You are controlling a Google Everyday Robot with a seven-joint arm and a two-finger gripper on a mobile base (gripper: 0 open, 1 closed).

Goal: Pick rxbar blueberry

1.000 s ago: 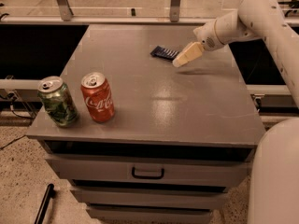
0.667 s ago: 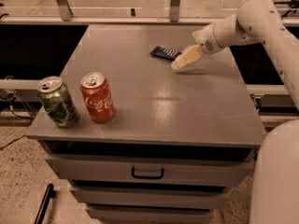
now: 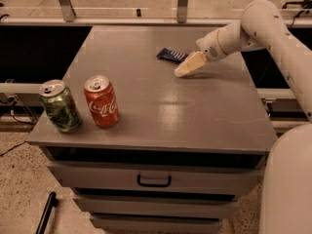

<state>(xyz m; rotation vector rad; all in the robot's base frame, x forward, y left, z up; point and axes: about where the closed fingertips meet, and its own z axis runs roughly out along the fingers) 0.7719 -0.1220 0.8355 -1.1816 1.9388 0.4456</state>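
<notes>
Rxbar blueberry (image 3: 171, 55) on cabinet (image 3: 195, 113) — claw (image 3: 182, 70) beside

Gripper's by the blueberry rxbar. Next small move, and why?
Probably a short nudge left and back in the camera view, to centre the gripper over the rxbar blueberry. The gripper sits beside the bar's near-right end, not above it. The bar lies flat on the cabinet top; the red cola can and green can stand far off, front-left.
</notes>
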